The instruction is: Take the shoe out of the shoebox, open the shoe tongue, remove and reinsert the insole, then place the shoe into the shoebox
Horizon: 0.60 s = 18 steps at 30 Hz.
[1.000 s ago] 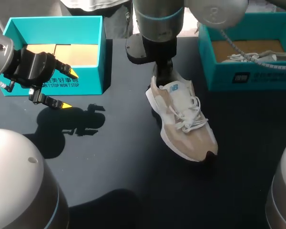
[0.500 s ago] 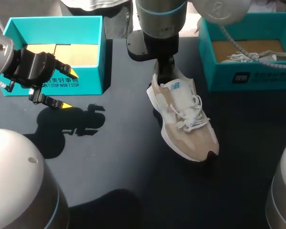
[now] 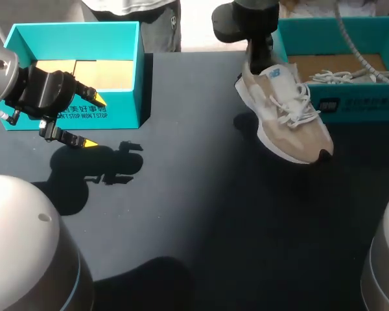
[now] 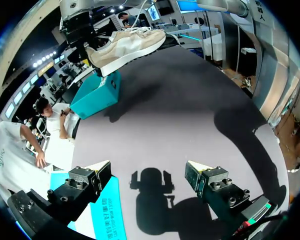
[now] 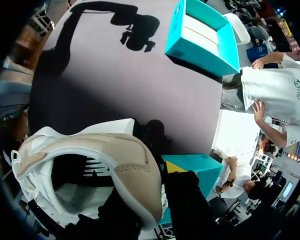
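**Sneaker held aloft beside the right shoebox**

Grip first: the right gripper (image 3: 255,59) is clenched on the heel collar of the beige and white lace-up sneaker (image 3: 286,113). The sneaker hangs clear of the dark table (image 3: 181,214), with its shadow lying apart from it. The left wrist view also shows the sole well above the tabletop. Its heel is just beside the left corner of the right teal cardboard shoebox (image 3: 330,103), and its toe points out over the table. The right wrist view looks straight into the sneaker's opening; the inside is too dark to tell how the insole lies.

The left gripper (image 3: 95,121) hovers released and empty in front of the left teal cardboard box (image 3: 84,32), well apart from the sneaker.

I judge this to be the carry between table and shoebox, most likely the last step, putting the sneaker in. The next move calls for raising the sole over the box wall and swinging the toe inward. White laces (image 3: 340,76) already lie inside, so the sneaker should be lowered beside them before the fingers let go.
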Tool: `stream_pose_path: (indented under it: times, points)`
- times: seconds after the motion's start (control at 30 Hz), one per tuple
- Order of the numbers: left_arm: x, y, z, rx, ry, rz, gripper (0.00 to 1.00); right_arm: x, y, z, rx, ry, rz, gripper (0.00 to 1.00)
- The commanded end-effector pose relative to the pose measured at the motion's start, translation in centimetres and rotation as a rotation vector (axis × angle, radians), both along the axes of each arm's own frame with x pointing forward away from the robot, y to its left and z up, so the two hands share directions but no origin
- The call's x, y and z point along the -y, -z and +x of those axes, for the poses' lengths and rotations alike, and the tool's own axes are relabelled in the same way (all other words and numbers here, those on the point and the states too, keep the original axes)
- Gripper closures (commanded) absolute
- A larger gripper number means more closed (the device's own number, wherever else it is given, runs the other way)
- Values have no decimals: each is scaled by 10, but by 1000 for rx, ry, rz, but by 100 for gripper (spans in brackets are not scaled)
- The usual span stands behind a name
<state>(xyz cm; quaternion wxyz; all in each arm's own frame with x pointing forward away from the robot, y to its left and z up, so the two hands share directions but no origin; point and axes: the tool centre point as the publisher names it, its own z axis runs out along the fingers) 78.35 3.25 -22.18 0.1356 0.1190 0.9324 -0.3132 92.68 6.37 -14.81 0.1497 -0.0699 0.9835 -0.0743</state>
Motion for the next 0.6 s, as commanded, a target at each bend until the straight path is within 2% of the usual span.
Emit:
stream_pose_path:
  times: [0.03,0.17,0.6]
  points:
    - [-1,0,-1,-1,1,3,0,56,-5,36,8,17,41,100]
    - [-1,0,-1,-1,1,3,0,86,-10,57,53,95,32,100]
    - [-1,0,-1,-1,1,3,0,86,-10,57,53,95,32,100]
